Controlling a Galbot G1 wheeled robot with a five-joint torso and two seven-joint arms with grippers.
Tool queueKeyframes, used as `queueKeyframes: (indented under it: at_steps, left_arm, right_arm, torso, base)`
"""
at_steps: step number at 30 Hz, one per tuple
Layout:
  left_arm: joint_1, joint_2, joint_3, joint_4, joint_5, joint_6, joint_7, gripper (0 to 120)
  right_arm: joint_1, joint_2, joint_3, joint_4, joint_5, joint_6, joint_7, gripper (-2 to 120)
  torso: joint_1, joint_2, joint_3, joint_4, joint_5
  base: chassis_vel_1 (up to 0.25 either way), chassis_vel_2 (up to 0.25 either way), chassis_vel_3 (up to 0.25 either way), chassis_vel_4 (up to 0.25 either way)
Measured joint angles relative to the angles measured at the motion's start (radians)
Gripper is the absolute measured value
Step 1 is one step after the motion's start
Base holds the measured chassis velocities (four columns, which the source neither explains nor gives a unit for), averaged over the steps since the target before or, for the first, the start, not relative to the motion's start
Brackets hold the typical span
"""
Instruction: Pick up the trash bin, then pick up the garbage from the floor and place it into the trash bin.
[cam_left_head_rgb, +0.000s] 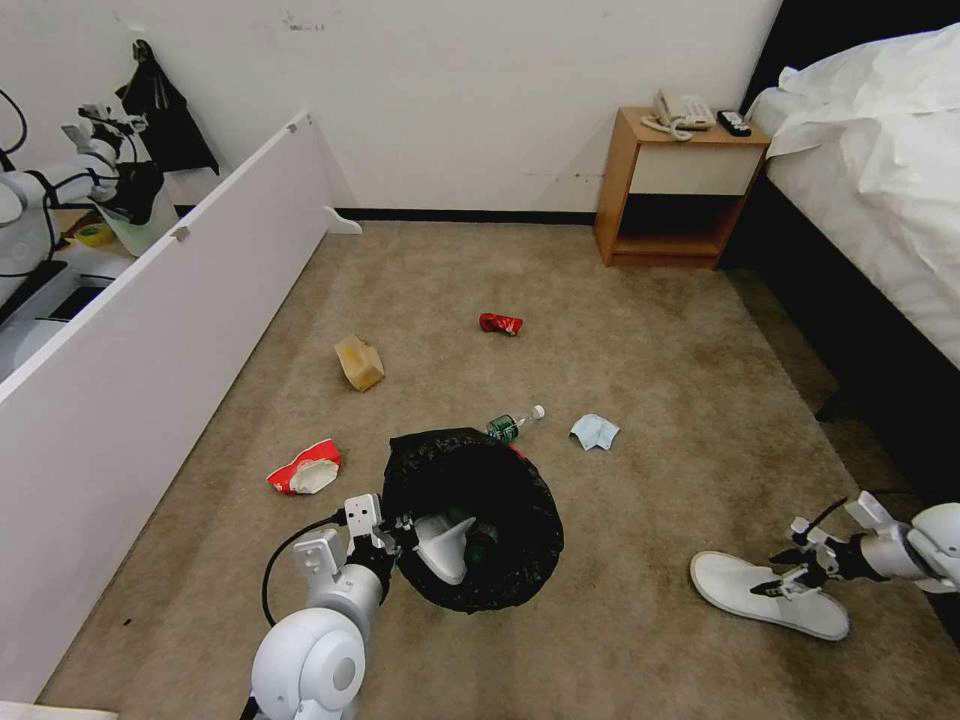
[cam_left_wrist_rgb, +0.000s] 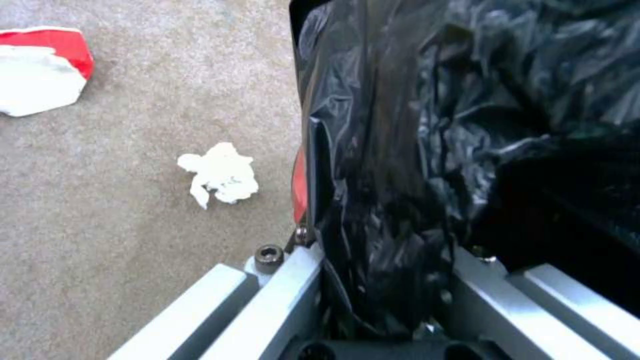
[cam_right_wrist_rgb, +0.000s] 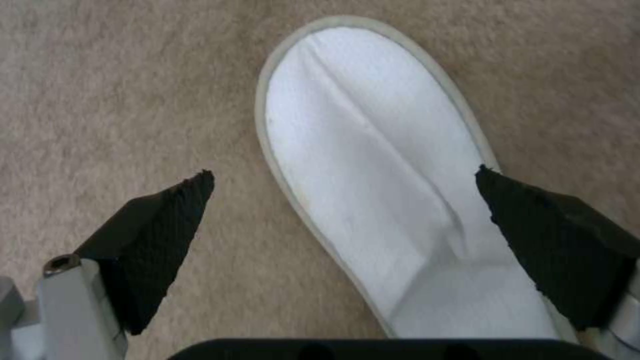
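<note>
The trash bin (cam_left_head_rgb: 500, 500), its red body wrapped in a crinkly black bag, is near the middle of the carpet (cam_left_head_rgb: 640, 330), close in front of the robot, and the left claw (cam_left_head_rgb: 398, 535) is pinched on its left rim — in the left wrist view the black liner (cam_left_wrist_rgb: 400, 200) is squeezed between the metal fingers (cam_left_wrist_rgb: 293, 300). Inside the bin lie a white slipper (cam_left_head_rgb: 445, 545) and what looks like a bottle (cam_left_head_rgb: 482, 545). Just beyond the far rim a clear bottle with a green label (cam_left_head_rgb: 512, 424) lies on its side, and a light blue cloth (cam_left_head_rgb: 595, 432) is near it to the right. To the left of the bin is a crushed red-and-white paper cup (cam_left_head_rgb: 305, 468); the left wrist view also shows a crumpled white tissue (cam_left_wrist_rgb: 220, 172) on the carpet just beside the bin. Farther off lie a tan paper bag (cam_left_head_rgb: 360, 362) and a red can (cam_left_head_rgb: 500, 323). Well to the right, the right claw (cam_left_head_rgb: 785, 578) is spread wide over the middle of a second white slipper (cam_left_head_rgb: 750, 590) — one black pad (cam_right_wrist_rgb: 160, 235) is over bare carpet, the other (cam_right_wrist_rgb: 547, 240) at the slipper's far edge. A white panel (cam_left_head_rgb: 150, 330) runs along the left, and a wooden nightstand (cam_left_head_rgb: 680, 190) and a bed (cam_left_head_rgb: 880, 180) are at the back right.
</note>
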Motion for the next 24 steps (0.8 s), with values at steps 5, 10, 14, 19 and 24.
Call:
queueKeyframes:
  at_steps: [5, 10, 14, 19, 24]
  left_arm:
    - [-0.002, 0.002, -0.001, 0.001, -0.004, -0.001, 0.000, 0]
    - [-0.006, 0.004, -0.003, 0.006, -0.010, -0.001, 0.000, 0]
    - [-0.012, 0.010, -0.005, 0.012, -0.020, -0.001, 0.000, 0]
    - [-0.020, 0.016, -0.009, 0.018, -0.032, -0.001, -0.001, 0]
    - [-0.025, 0.022, -0.011, 0.021, -0.043, -0.001, -0.003, 0]
  right_arm:
    - [0.021, 0.036, -0.019, -0.031, -0.012, 0.006, 0.001, 100]
    - [0.033, 0.061, -0.028, -0.059, -0.024, 0.013, 0.002, 100]
    - [0.034, 0.083, -0.030, -0.078, -0.036, 0.015, 0.005, 100]
    - [0.034, 0.101, -0.029, -0.097, -0.055, 0.016, 0.008, 100]
    - [0.034, 0.114, -0.027, -0.113, -0.082, 0.016, 0.014, 83]
  torso:
    - [0.000, 0.000, 0.000, 0.0000, 0.0000]
    - [0.000, 0.000, 0.000, 0.0000, -0.0001]
    - [0.000, 0.000, 0.000, -0.0002, 0.0000]
    - [0.000, 0.000, 0.000, -0.0002, -0.0001]
    - [0.000, 0.000, 0.000, -0.0001, -0.0001]
  base:
    - [0.000, 0.000, 0.000, 0.000]
    - [0.000, 0.000, 0.000, 0.000]
    - [0.000, 0.000, 0.000, 0.000]
    - [0.000, 0.000, 0.000, 0.000]
    - [0.000, 0.000, 0.000, 0.000]
